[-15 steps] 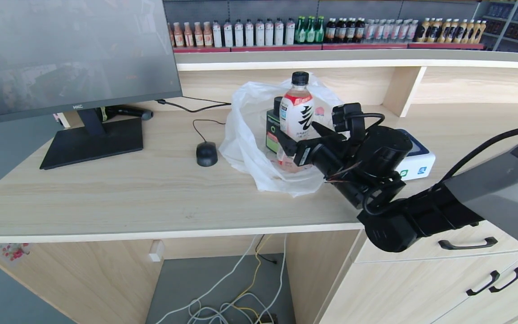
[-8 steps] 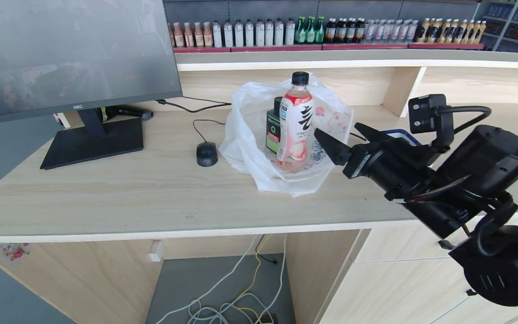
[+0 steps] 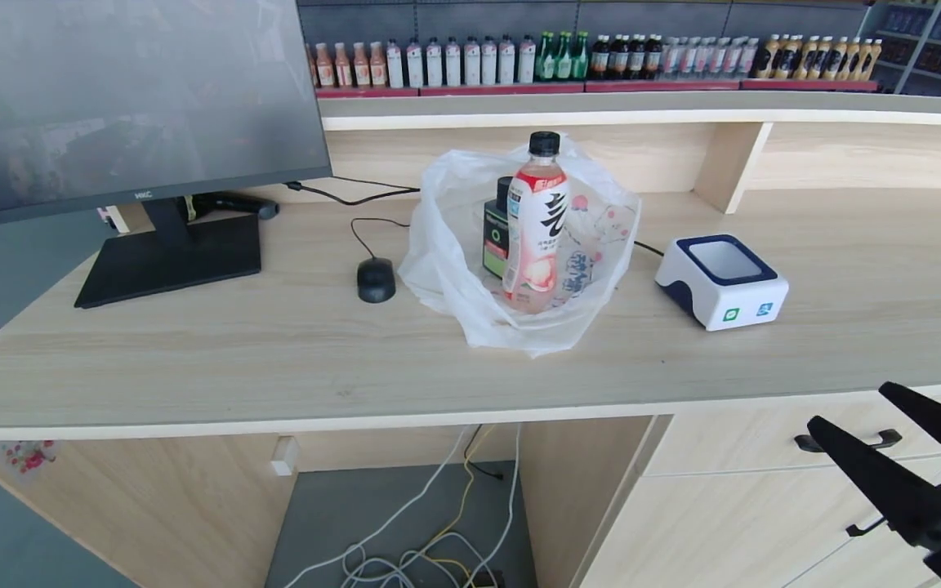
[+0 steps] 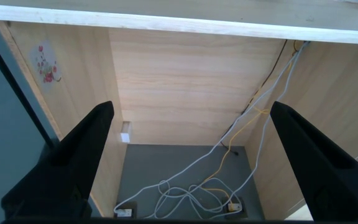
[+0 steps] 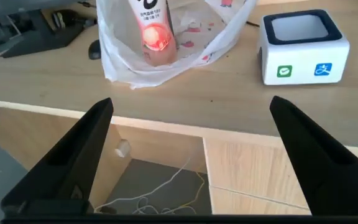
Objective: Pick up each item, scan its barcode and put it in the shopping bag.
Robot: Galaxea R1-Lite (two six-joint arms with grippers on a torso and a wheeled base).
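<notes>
A white plastic shopping bag (image 3: 454,278) stands open on the wooden counter (image 3: 234,351). Inside it a pink-labelled bottle (image 3: 537,229) with a black cap stands upright beside a dark green container (image 3: 497,233). To the right sits the white and blue barcode scanner (image 3: 720,282). My right gripper (image 3: 849,406) is open and holds nothing, at the right, in front of the drawers and the counter edge. Its wrist view looks slightly down at the bag (image 5: 123,59), bottle (image 5: 154,28) and scanner (image 5: 303,46) past the right gripper (image 5: 191,102). My left gripper (image 4: 191,109) is open and holds nothing, in front of the knee space.
A monitor (image 3: 127,98) on a black stand fills the left of the counter, with a mouse (image 3: 375,279) and its cable near the bag. Drawers with black handles (image 3: 846,445) lie beside my right gripper. Loose cables (image 3: 438,539) hang in the knee space.
My right gripper has pulled back from the bottle in the bag, moving right and away from the counter. The bottle stays upright in the bag.
</notes>
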